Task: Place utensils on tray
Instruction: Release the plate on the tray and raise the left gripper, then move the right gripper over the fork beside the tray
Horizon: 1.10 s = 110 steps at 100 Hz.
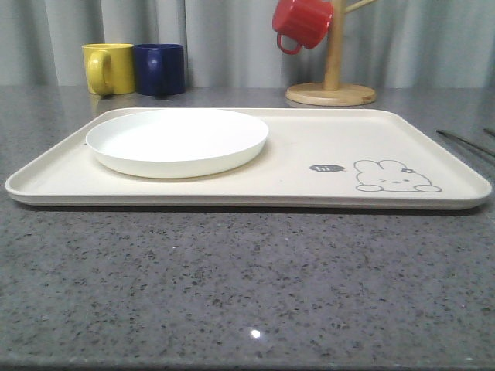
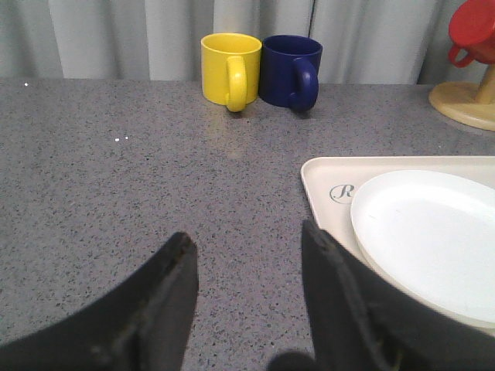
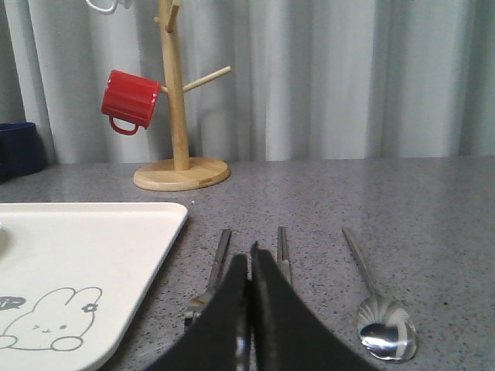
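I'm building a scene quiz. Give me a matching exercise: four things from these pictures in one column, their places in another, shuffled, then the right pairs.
Things:
1. red mug
2. plate
3. spoon
4. yellow mug

Places:
A. on the tray
B. on the counter, off the tray
C. hanging on the wooden mug tree
D. beside the blue mug

Pairs: 1-C, 2-A, 3-B, 4-D
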Motion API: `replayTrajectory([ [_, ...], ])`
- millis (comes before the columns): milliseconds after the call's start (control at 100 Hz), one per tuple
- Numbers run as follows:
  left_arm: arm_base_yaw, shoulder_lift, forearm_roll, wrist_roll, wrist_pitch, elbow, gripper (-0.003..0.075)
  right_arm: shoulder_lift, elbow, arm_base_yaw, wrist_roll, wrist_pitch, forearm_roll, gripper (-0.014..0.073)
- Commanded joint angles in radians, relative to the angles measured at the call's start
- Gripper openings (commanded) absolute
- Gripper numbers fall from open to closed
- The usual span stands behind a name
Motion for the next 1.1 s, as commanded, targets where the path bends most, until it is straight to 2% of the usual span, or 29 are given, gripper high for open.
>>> replayTrajectory([
  [0, 0.004, -0.057, -0.009, 0.004, -0.089, 0.005, 0.0286, -0.021, -0.017, -0.005, -0.011, -0.081, -0.002, -0.0069],
  [100, 0.004, -0.105, -0.007, 0.004, -0.090, 0.020, 0.0176, -0.021, -0.017, -0.005, -0.011, -0.081, -0.002, -0.0069],
  [230, 0.004, -0.130, -0.001, 0.004, -0.090, 0.026, -0.0016, -0.021, -0.017, -0.005, -0.011, -0.081, -0.002, -0.0069],
  [480, 0.004, -0.130, 0.002, 0.004, -0.090, 0.026, -0.0018, -0.021, -0.017, -0.005, -0.011, -0.082, -0.002, -0.0069],
  [630, 0.004, -0.130, 0.002, 0.004, -0.090, 0.026, -0.0018, -0.021, -0.019, -0.005, -0.011, -0.158, -0.002, -0.0069],
  [720, 0.004, -0.130, 0.002, 0.004, -0.090, 0.026, -0.0018, -0.021, -0.043, -0.005, -0.011, -0.144, -0.002, -0.0069],
  [860, 0.004, -0.130, 0.002, 0.004, -0.090, 0.026, -0.0018, -0.003, -0.152, -0.005, -0.011, -0.007, 0.001, -0.0069],
  [1090, 0.004, -0.130, 0.002, 0.004, -0.090, 0.026, -0.0018, 0.191, -0.442, -0.005, -0.011, 0.357, 0.007, -0.0069],
])
